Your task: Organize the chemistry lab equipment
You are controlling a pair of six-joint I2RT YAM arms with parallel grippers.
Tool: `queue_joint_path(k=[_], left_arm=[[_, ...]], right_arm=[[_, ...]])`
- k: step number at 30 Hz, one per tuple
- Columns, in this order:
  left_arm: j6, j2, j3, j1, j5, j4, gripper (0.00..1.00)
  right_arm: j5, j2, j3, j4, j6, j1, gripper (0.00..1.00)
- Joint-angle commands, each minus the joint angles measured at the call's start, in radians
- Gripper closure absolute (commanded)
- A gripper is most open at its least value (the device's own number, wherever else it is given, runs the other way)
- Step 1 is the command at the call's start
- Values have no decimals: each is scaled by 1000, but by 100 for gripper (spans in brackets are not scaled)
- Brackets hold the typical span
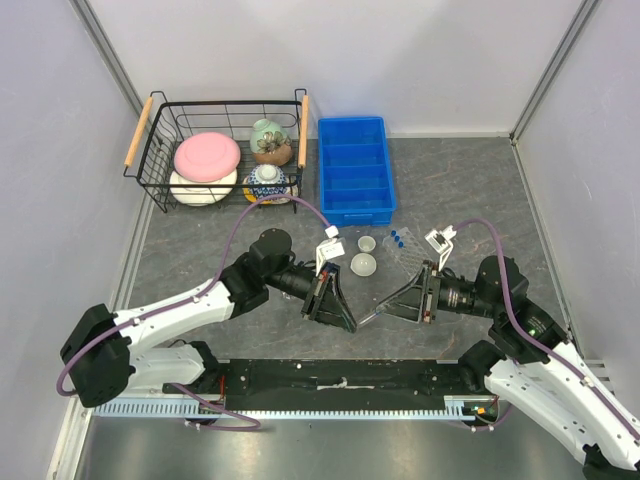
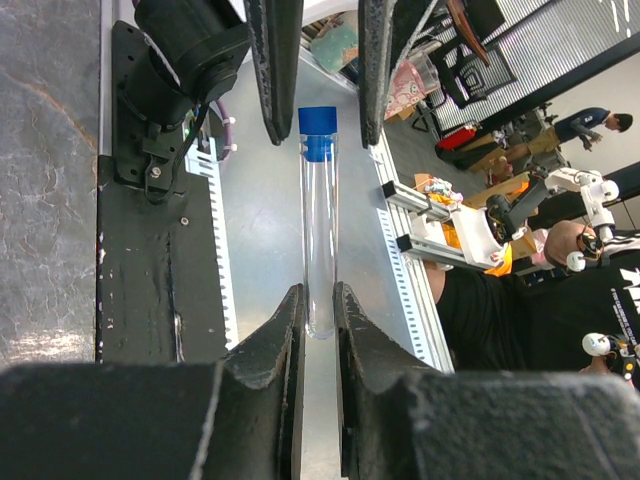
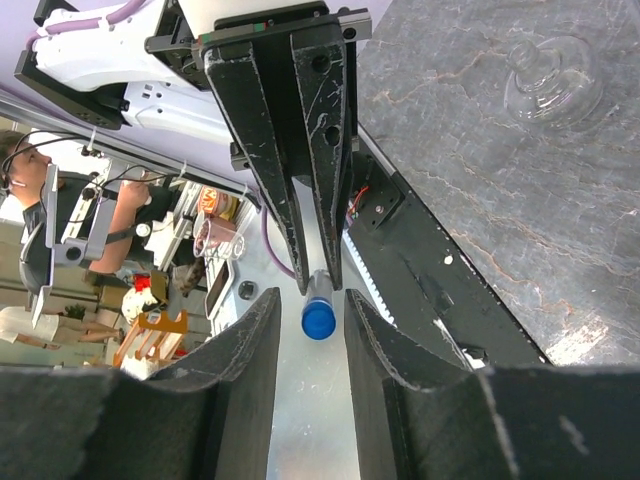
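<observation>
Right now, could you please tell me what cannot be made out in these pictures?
Right wrist view: the lower end of the tube, hidden inside the left claw.
Top view: the cap of that same tube, hidden by the right claw.
Top view: the white dish in the basket, mostly covered by the pink plate.

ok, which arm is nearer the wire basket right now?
Left. The left arm lies just near-side of the wire basket; the right arm is far over to the right. Left pincer grips a blue-capped tube, right pincer flanking its cap.
</observation>
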Motion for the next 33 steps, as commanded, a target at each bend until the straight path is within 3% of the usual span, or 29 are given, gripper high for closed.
queue_joint_path(k=[1,11,14,15,18,26,29,30,33], left_arm=[[-22,11,27,8,9,45,98],[-25,12,35,16,7,48,98],[-25,11,35,18,10,48,98],[-26,11,32,18,12,48,98],[-26,9,27,18,12,48,98],[-8,14,33,18,-16,-7,98],[53,6,70,18,-81,-147,78],[66,1,85,18,-97,-176,58],[112,-25,118,18,-174,-280,33]], right_arm=[[-1,0,-10,50,13,17,61],[92,22,-25,83,27,133,66],[143,38,-22,84,20,184,75],[156,41,-13,77,15,193,85],[193,54,13,44,-14,206,100],[259,69,60,-33,-63,206,100],[327,84,88,-80,-95,207,100],[350,92,100,-93,-101,206,100],[429,126,116,-130,-126,207,100]])
